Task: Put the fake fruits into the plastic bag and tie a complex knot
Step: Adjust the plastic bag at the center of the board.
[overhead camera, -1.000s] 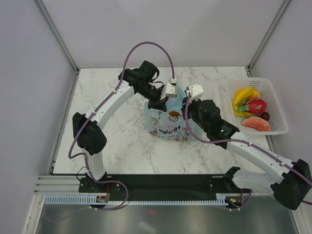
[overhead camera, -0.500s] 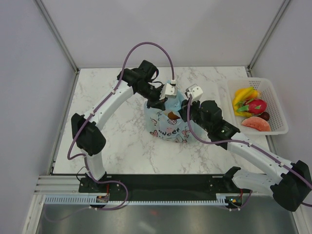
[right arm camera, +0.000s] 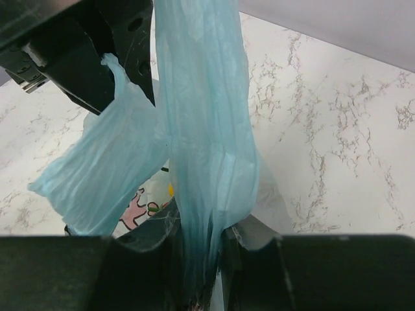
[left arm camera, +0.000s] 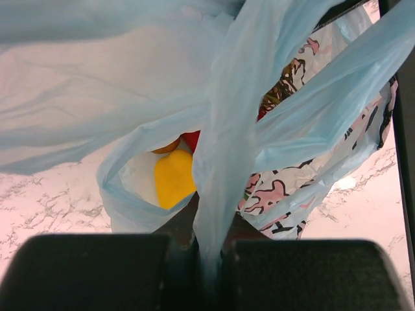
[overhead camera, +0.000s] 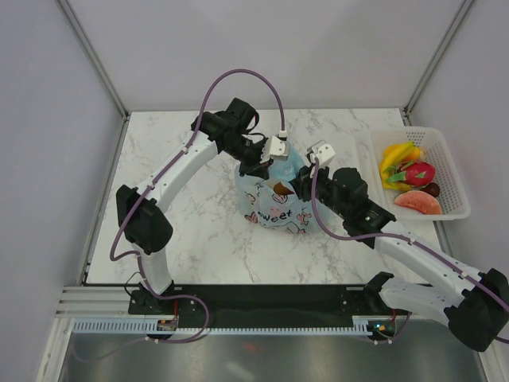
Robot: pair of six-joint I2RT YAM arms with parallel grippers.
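Note:
The light-blue plastic bag (overhead camera: 274,203) stands mid-table with its two handles pulled up. My left gripper (overhead camera: 266,165) is above its far side, shut on one handle strip (left arm camera: 220,162). Below it the bag's mouth gapes, showing a yellow fruit (left arm camera: 174,178) and a red one (left arm camera: 191,139) inside. My right gripper (overhead camera: 302,181) is at the bag's right side; its jaws stand slightly parted, and the other handle (right arm camera: 201,97) runs loosely between them. More fake fruits lie in the basket: bananas (overhead camera: 398,155), dragon fruit (overhead camera: 417,172), an orange-red slice (overhead camera: 417,203), a dark ball (overhead camera: 432,189).
The white mesh basket (overhead camera: 457,187) sits at the table's right edge. The left arm's black gripper body (right arm camera: 84,58) hangs close in front of my right wrist camera. White marble table (overhead camera: 175,239) lies bare to the left of the bag, with walls on three sides.
My right gripper's jaws have parted from shut, and the right arm has shifted slightly right and toward the near edge. The left arm and its grip have not moved.

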